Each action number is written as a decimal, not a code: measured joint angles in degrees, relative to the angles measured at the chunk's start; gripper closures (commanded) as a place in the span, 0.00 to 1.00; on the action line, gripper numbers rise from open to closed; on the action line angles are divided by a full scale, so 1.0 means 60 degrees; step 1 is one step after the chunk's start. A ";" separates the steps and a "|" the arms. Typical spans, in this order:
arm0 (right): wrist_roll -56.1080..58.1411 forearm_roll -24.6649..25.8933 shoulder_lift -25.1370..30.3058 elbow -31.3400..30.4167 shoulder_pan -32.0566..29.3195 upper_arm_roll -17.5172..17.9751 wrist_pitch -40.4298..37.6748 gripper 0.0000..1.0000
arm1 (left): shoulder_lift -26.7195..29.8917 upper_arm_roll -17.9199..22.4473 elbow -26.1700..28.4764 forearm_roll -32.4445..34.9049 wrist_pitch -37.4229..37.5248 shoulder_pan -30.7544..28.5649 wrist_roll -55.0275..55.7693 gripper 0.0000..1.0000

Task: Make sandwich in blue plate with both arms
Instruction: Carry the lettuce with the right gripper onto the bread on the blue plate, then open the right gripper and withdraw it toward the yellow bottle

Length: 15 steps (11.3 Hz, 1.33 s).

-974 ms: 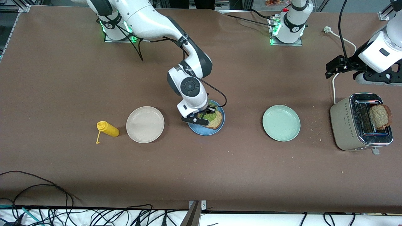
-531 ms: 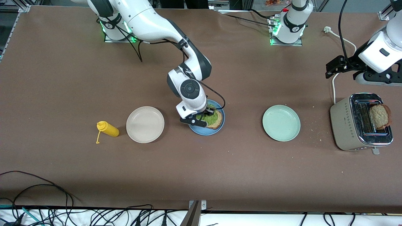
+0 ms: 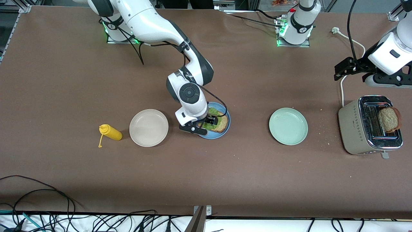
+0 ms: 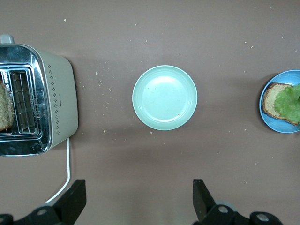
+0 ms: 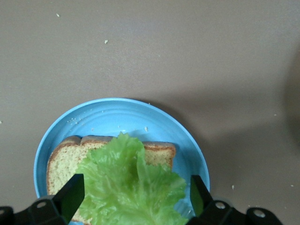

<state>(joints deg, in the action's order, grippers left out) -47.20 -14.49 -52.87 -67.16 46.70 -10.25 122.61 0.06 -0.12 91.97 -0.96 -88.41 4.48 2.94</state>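
A second ago the right gripper (image 3: 210, 121) was shut on the lettuce leaf (image 5: 133, 190) low over the blue plate (image 3: 225, 112); now its fingers (image 5: 70, 194) stand wide apart with nothing between them, the leaf lies loose on the bread slice (image 5: 63, 159) in the plate, and the wrist has shifted a little toward the cream plate (image 3: 148, 127) — so the filling looks delivered and the half-built sandwich waits for sauce and its top slice. The right gripper hovers just above the leaf, touching nothing as far as the right wrist view shows. The second slice (image 3: 389, 119) stands in the toaster (image 3: 360, 129) at the left arm's end of the table; the left gripper (image 4: 136, 199) waits above the table near that toaster, jaws spread wide and empty, the pale green plate (image 4: 164, 97) in its view; fetching the yellow bottle with the right gripper is, I judge, the next job. The blue plate sits between the cream and green plates; a yellow bottle (image 3: 110, 132) lies beside the cream one.
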 measured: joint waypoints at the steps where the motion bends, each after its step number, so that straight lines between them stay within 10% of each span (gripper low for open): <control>1: 0.0173 0.0000 0.0043 0.0087 0.0014 -0.0095 -0.0118 0.00 | 0.0000 0.0001 0.0000 0.0000 0.0000 -0.0002 0.0000 0.00; 9: 0.6212 -0.0064 0.2435 -0.0746 -0.1851 -0.0517 -0.2818 0.00 | 0.0000 0.0008 0.0000 0.0000 0.0001 -0.0012 0.0000 0.00; 15: 1.1768 -0.0060 0.3266 -0.1443 -0.5158 0.0553 -0.3899 0.00 | 0.0015 0.0068 -0.0016 0.0001 0.0000 -0.0292 0.0007 0.00</control>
<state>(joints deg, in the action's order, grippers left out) 23.41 -14.85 -33.27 -75.82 15.75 -6.93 99.22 0.14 0.29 91.87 -0.95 -88.41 2.73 2.98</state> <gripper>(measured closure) 0.000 0.000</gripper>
